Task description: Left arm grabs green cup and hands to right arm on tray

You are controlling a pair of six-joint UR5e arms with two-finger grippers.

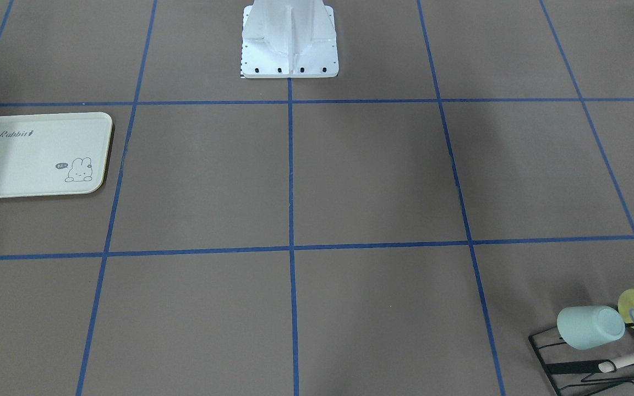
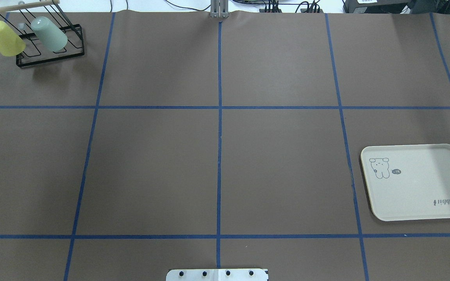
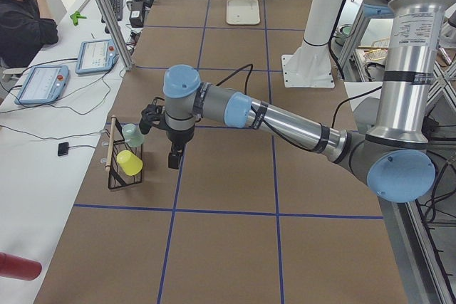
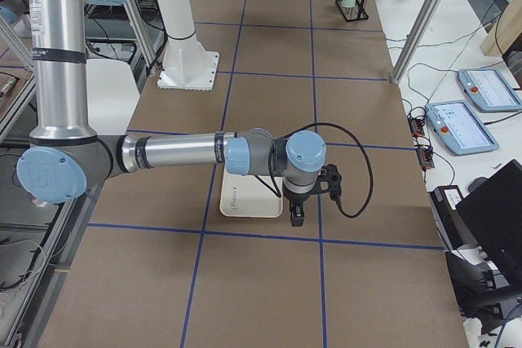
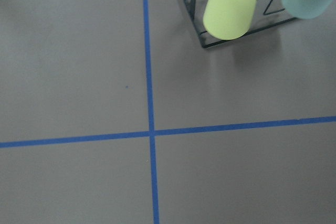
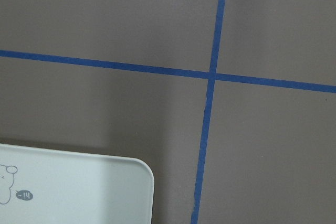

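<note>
Overall, the count is two arms, two cups, one rack and one tray.

Nearest stands the white mount (image 1: 289, 49) at the table's near edge. The left arm (image 3: 285, 122) reaches to the far left. Its claw (image 3: 173, 161) points down just beside the rack and clear of the cups. It appears only in a side view, so I cannot tell whether it is open or closed. The right arm (image 4: 171, 152) reaches right, and its claw (image 4: 296, 213) hangs by the tray's edge. Its state cannot be told either.

The tray (image 2: 420, 191) lies flat on the right side, at middle depth. In the far left corner, the green cup (image 2: 49, 34) sits tilted on the black wire rack (image 2: 51, 58), with the yellow cup (image 2: 4, 38) to its left.

The table (image 2: 150, 164) is brown, gridded with blue tape. Beyond its far edge are a white bench, two pendants (image 3: 43, 83) and a seated operator (image 3: 21, 19).

The left wrist view cuts off the green cup at its corner.
</note>
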